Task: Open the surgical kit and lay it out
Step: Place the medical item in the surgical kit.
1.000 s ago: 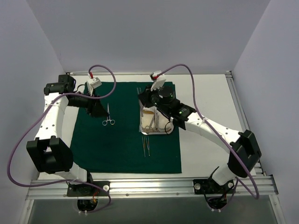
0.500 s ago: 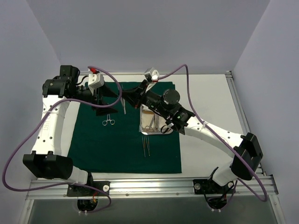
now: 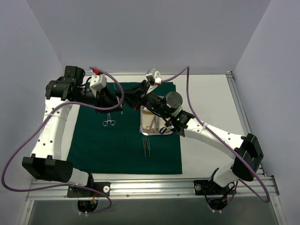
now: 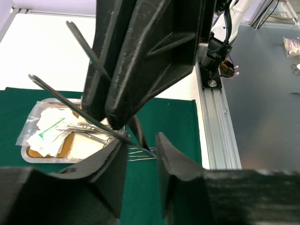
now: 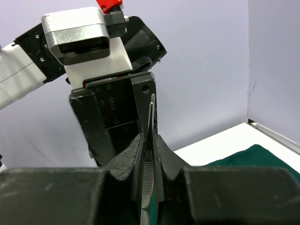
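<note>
- Over the far edge of the green cloth (image 3: 117, 140), top view: left gripper (image 3: 117, 104) and right gripper (image 3: 129, 98) meet tip to tip above it. Steel tray (image 3: 142, 123) sits on the cloth just right of them, clamps (image 3: 153, 123) inside. One ring-handled clamp (image 3: 108, 122) lies alone on the cloth left of the tray. Thin tools (image 3: 146, 147) lie just in front of the tray.
- Left wrist: tweezers (image 4: 61, 96) stick out of right gripper (image 4: 117, 125), which is clamped on them. Left fingers (image 4: 164, 154) stand part-way apart with the tweezers' joined end in the gap; no grip on the tweezers to be seen. Tray (image 4: 47, 160) with packets (image 4: 47, 131) lies below.
- Right wrist: right fingers (image 5: 166, 154) pinched narrow on the tweezers (image 5: 149, 178), seen edge-on, pointing at the left gripper close ahead.
</note>
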### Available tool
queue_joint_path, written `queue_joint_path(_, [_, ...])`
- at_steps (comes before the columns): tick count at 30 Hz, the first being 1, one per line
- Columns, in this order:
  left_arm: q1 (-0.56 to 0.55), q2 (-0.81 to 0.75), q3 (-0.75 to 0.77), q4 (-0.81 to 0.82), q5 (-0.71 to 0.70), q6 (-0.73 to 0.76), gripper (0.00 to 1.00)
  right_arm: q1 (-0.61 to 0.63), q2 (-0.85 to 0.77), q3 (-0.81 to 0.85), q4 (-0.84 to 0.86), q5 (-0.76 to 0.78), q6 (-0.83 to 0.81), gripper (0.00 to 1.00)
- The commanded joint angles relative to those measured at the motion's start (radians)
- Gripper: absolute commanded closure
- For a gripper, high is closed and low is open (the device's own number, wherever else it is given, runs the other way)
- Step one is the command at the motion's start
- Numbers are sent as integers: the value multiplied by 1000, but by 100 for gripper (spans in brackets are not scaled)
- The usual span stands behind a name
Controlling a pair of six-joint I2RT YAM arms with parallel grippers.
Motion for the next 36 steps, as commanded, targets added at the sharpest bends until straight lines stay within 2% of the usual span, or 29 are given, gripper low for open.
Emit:
queue_joint_path(1, [-9,-22,26,-255,52,15,64,7,-23,16,107,-28,-5,100])
queue_joint_path(2, [-9,-22,29,-258,47,22,74,7,-23,13,109,-28,-5,100])
queue_joint_path(4, [-9,-21,25,-263,43,23,83,9,-29,4,116,-24,-5,100])
queue_joint_path(6, [-7,-22,22,-263,40,21,97,7,-33,-3,119,-17,-6,100])
queue_joint_path(10, [-9,-25,19,-251,15,-8,98,7,-35,-14,81,28,-20,99])
queue_joint_path(11, [-7,-25,17,-225,3,-57,98,9,-36,-14,38,79,-22,94])
queue_joint_path(12, [-5,-28,12,-194,-14,-101,98,10,-41,-11,6,120,-23,79])
queue_joint_path(13, [-5,-34,5,-156,-37,-155,98,15,-44,-7,-32,171,-26,72])
queue_joint_path(14, [-5,-39,-24,-48,-106,-301,98,26,-49,3,-116,231,-26,68])
queue_joint_path(15, [-7,-48,-40,6,-147,-369,98,35,-58,3,-150,342,-28,63])
queue_joint_path(17, [-7,-45,-78,103,-257,-478,98,68,-66,-14,-189,452,-28,62])
queue_joint_path(19, [-9,-34,-99,180,-310,-551,98,96,-61,-20,-210,564,-25,62])
queue_joint_path(21, [-16,-28,-113,209,-364,-576,98,139,-44,-10,-226,686,-28,64])
queue_joint_path(23, [-27,-30,-118,234,-387,-599,98,167,-33,-11,-215,743,-20,65])
queue_joint_path(29, [-51,-37,-127,272,-471,-637,98,191,42,36,-226,811,27,66])
queue_joint_path(36, [-76,-42,-136,292,-508,-655,98,202,106,66,-235,857,83,67])
